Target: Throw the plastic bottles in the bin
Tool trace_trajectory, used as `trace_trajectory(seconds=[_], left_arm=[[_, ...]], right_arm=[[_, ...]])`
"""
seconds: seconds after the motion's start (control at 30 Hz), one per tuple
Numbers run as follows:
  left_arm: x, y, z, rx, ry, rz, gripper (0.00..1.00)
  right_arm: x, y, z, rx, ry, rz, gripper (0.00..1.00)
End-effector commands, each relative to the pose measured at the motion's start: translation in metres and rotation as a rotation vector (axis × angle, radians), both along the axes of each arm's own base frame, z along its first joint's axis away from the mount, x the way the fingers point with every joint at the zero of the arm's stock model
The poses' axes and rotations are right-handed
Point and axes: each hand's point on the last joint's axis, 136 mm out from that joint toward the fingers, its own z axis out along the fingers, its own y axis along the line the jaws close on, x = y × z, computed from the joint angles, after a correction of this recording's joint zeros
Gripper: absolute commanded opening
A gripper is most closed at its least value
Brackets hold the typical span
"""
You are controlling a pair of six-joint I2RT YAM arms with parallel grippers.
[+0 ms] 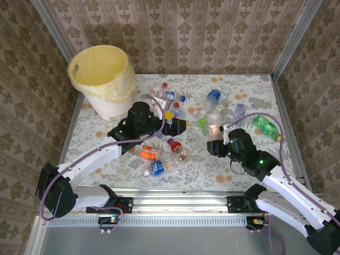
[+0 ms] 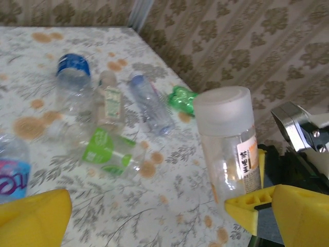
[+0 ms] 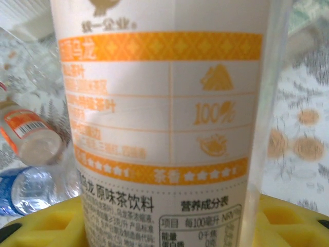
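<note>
Patterned wallpaper (image 1: 180,32) round a stained floral bench (image 1: 90,135); my right claw (image 1: 214,134) clamps an orange-label bottle (image 1: 213,120), left claw (image 1: 177,121) gapes apart.

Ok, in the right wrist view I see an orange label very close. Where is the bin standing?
Observer: The bin stands at the far left corner of the table.
Operator: Is the left gripper free?
Observer: The left gripper is open and empty, near the table's middle.
Operator: Has my bottle a cap?
Observer: Yes, the orange-label bottle in the right gripper carries a frosted white cap.
</note>
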Motion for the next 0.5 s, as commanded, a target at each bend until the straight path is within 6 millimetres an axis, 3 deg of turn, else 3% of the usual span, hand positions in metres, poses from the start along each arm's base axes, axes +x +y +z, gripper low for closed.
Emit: trace_trajectory(seconds=[0.0,0.27,0.47], left_arm=[[-0.005,-0.016,0.027,-0.079,-0.079,-0.072,1.0],[-0.018,-0.047,0.027,-0.114,-0.091,-0.157,1.0],[-0.022,-0.063,0.03,-0.157,-0.082,-0.196,1.0]], right_arm=[[0.007,0.015,0.043,0.058,-0.156,0.071,0.4],[0.008,0.032,0.055,0.117,-0.191,0.113,0.39],[0.005,0.041,0.053,0.109,-0.184,0.144,0.39]])
